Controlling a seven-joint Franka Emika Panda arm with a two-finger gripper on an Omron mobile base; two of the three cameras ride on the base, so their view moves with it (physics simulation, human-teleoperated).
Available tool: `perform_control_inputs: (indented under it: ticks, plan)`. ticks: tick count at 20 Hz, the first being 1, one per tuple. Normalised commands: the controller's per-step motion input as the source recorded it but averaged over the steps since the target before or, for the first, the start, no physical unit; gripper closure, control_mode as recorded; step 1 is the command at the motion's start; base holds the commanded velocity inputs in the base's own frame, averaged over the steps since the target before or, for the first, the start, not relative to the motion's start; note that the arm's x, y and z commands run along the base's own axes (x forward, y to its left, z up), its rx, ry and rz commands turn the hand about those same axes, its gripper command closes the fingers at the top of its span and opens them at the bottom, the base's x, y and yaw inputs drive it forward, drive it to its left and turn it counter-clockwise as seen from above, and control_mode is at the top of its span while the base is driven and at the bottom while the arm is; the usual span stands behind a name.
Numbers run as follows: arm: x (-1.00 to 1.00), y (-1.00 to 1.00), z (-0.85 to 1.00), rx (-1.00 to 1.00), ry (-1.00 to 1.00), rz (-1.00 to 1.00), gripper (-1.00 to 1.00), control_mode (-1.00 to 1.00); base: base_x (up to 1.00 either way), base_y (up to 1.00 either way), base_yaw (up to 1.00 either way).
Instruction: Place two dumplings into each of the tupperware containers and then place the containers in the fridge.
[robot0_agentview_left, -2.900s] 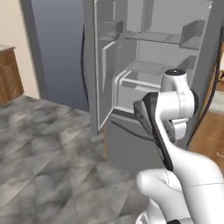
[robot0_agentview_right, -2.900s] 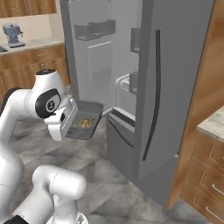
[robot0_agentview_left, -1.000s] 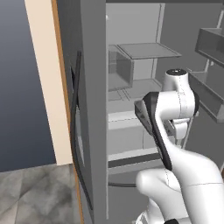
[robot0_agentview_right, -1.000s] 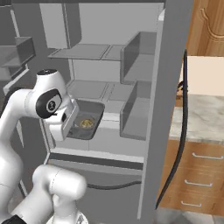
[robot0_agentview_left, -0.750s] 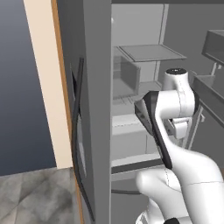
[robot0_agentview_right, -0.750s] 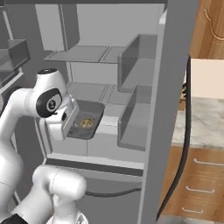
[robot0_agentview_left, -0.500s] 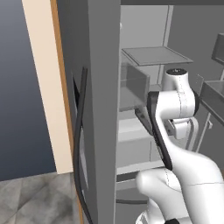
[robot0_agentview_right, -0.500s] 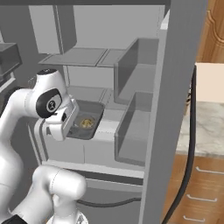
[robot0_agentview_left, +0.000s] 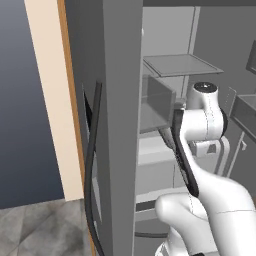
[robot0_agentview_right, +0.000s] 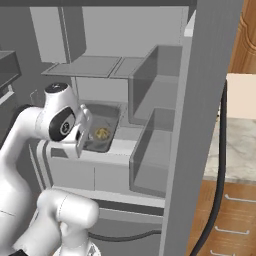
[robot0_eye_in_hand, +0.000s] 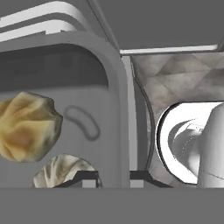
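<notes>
A grey translucent tupperware container (robot0_agentview_right: 106, 131) hangs inside the open fridge (robot0_agentview_right: 210, 100), just above its pale drawer front. My gripper (robot0_agentview_right: 85, 142) is shut on the container's near rim. In the hand view the rim's wall (robot0_eye_in_hand: 111, 96) runs between my fingertips (robot0_eye_in_hand: 89, 176), with the gripper (robot0_eye_in_hand: 114, 177) closed across it. Two tan dumplings lie inside: one larger lump (robot0_eye_in_hand: 27, 127) and one (robot0_eye_in_hand: 65, 169) close to the finger. They also show as a small tan spot, the dumplings (robot0_agentview_right: 101, 133). The fridge's grey side wall (robot0_agentview_left: 120, 110) stands close on the left.
The left fridge door carries a black handle (robot0_agentview_left: 92, 165). Door bins (robot0_agentview_right: 155, 150) jut out on the right door. A glass shelf (robot0_agentview_right: 85, 67) sits above the container and pale drawers (robot0_agentview_right: 85, 172) below it. A marble counter over wooden drawers (robot0_agentview_right: 240, 150) lies at the far right.
The base has driven closer to the fridge, so its interior has grown in both base views. The arm holds the same pose, with the container still in the gripper.
</notes>
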Motion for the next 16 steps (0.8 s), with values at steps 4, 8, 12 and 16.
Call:
perform_control_inputs:
  ticks: [4,8,12,16]
  plan:
    - [1.00,-0.09,-0.07,0.13,0.00,0.07,1.00,-1.00,0.00,0.00,0.00]
    - [1.00,-0.21,-0.05,0.12,0.04,0.12,1.00,-1.00,0.00,0.00,0.00]
    - [1.00,-0.03,-0.30,0.05,0.06,0.11,1.00,-1.00,0.00,0.00,0.00]
    - [1.00,0.00,-0.15,0.05,0.01,0.07,1.00,-1.00,0.00,0.00,0.00]
